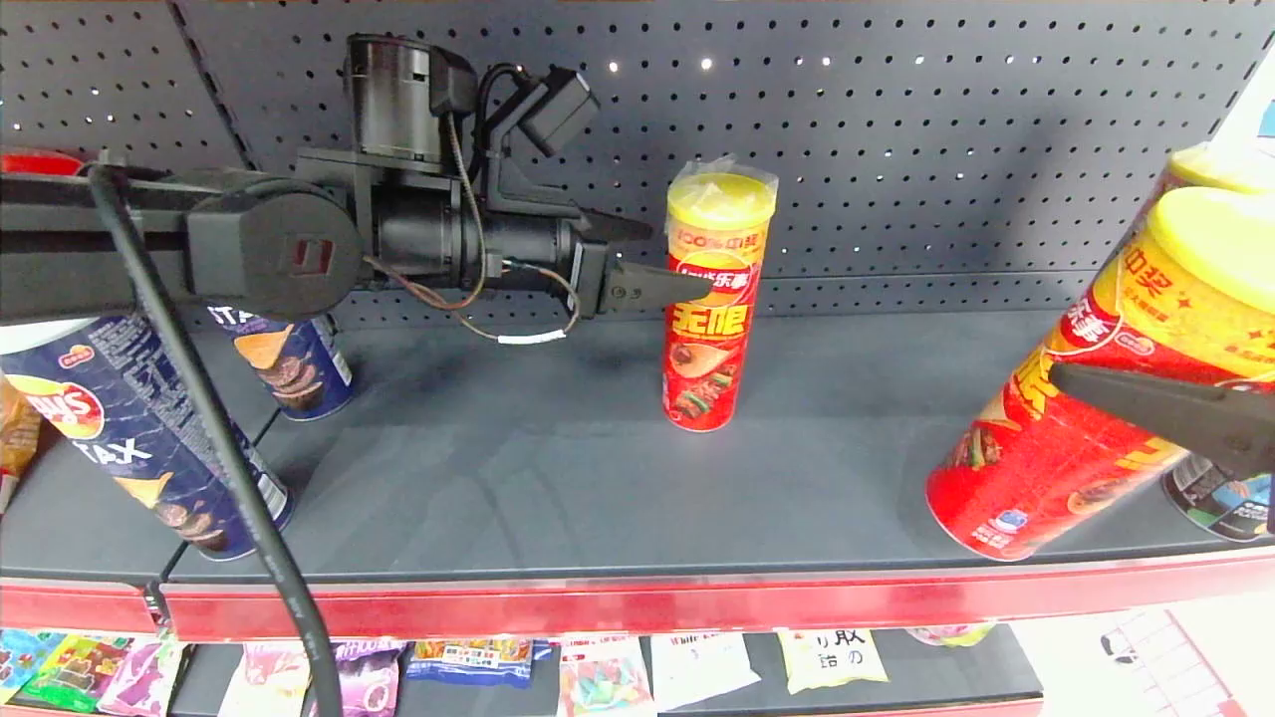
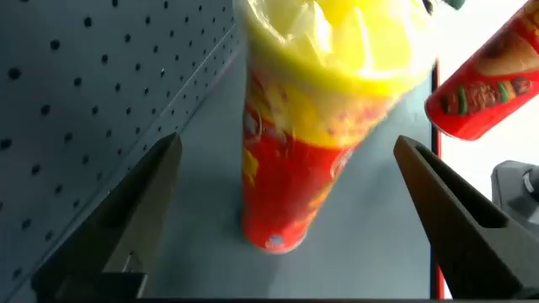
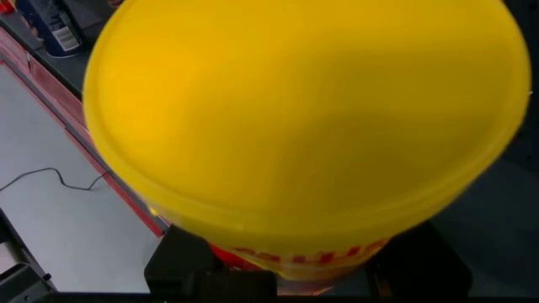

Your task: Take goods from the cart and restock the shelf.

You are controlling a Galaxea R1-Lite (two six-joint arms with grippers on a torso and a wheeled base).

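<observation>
Your left pincer [image 2: 288,145] is spread either side of a standing red chip can [image 1: 709,329]; your right pincer [image 1: 1146,398] pinches a second red chip can [image 1: 1096,339].
The standing can is upright on the shelf [image 1: 518,478], close to the pegboard [image 1: 896,149], and neither finger touches it. The second can is tilted, well out from the pegboard, near the shelf's front edge. Expect both tubes to be light, stiff and glossy, so likely slippery and easy to topple. Grip mid-body with modest pressure, never by the yellow lid or the loose film over it.
</observation>
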